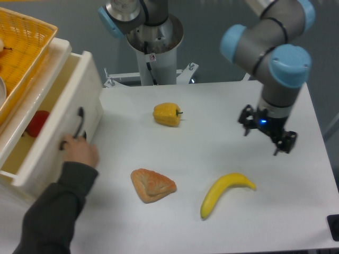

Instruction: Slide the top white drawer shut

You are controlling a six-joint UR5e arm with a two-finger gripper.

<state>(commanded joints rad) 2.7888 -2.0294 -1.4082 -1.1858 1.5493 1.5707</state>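
Note:
The top white drawer (58,132) stands pulled out from the cream-white cabinet at the left edge, tilted toward the table. A red object (37,123) lies inside it. A person's hand (79,151) grips the curved black handle (80,122) on its front panel. My gripper (260,142) hangs over the right side of the table, far from the drawer. It is open, with nothing between its fingers.
A yellow wicker basket (24,53) sits on top of the cabinet. On the table lie a yellow bell pepper (167,114), a brown pastry (152,184) and a banana (225,193). The person's dark sleeve (50,217) reaches in from the lower left. The arm's base (153,45) stands at the back.

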